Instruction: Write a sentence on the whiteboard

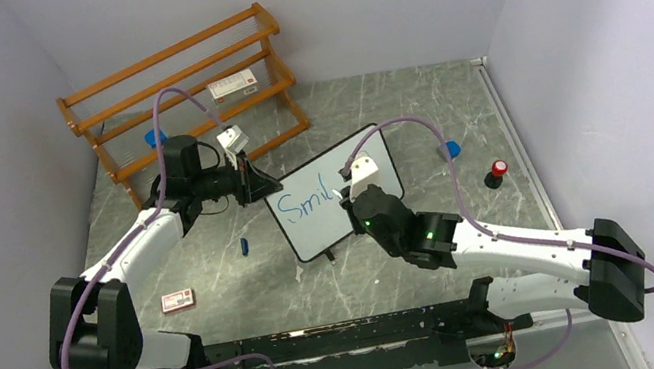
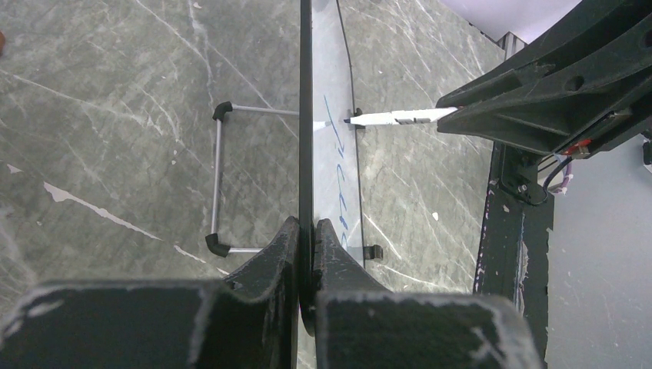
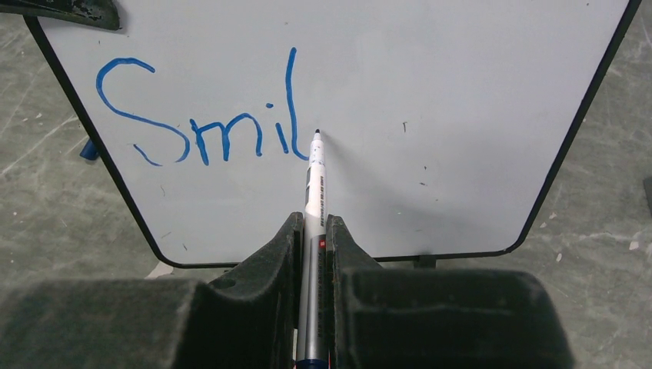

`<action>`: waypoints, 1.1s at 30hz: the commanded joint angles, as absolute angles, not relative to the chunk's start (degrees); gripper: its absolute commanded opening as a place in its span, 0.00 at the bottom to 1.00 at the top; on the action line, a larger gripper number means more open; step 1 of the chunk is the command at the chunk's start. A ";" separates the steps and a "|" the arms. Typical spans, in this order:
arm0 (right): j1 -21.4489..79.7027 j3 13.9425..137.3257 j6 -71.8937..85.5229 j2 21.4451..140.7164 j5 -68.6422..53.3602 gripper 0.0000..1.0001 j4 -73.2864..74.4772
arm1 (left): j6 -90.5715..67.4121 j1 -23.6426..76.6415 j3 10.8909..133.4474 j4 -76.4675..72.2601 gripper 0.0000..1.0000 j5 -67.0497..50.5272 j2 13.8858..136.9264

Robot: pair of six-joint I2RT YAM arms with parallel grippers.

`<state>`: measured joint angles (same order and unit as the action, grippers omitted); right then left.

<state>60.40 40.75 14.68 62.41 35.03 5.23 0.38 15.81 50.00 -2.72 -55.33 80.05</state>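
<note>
The whiteboard point(image 1: 331, 199) point(image 3: 430, 100) stands upright on the marble table, black-framed. Blue letters "Smil" point(image 3: 200, 131) point(image 1: 300, 199) run across its left half. My left gripper point(image 2: 307, 231) point(image 1: 251, 180) is shut on the whiteboard's top left edge point(image 2: 306, 138), seen edge-on in the left wrist view. My right gripper point(image 3: 311, 227) point(image 1: 354, 202) is shut on a white and grey marker point(image 3: 314, 192) point(image 2: 396, 118). The marker's tip touches the board just right of the "l".
A wooden rack point(image 1: 185, 93) with a small box point(image 1: 232, 85) stands at the back left. A blue marker cap point(image 1: 244, 247) and a small card point(image 1: 178, 300) lie on the table left of the board. A blue lid point(image 1: 448, 150) and a red-topped object point(image 1: 497, 171) sit to its right.
</note>
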 commanded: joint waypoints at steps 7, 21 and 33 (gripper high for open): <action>59.32 40.89 14.24 64.45 33.94 0.00 2.06 | 3.13 15.45 51.06 -0.71 0.05 -54.93 81.12; 58.22 41.09 14.34 63.39 36.55 0.00 5.68 | 3.42 15.42 51.15 -0.44 0.05 -54.93 81.05; 58.00 41.31 14.09 63.62 38.25 0.00 3.52 | 3.56 15.47 51.15 -0.26 0.05 -55.02 81.11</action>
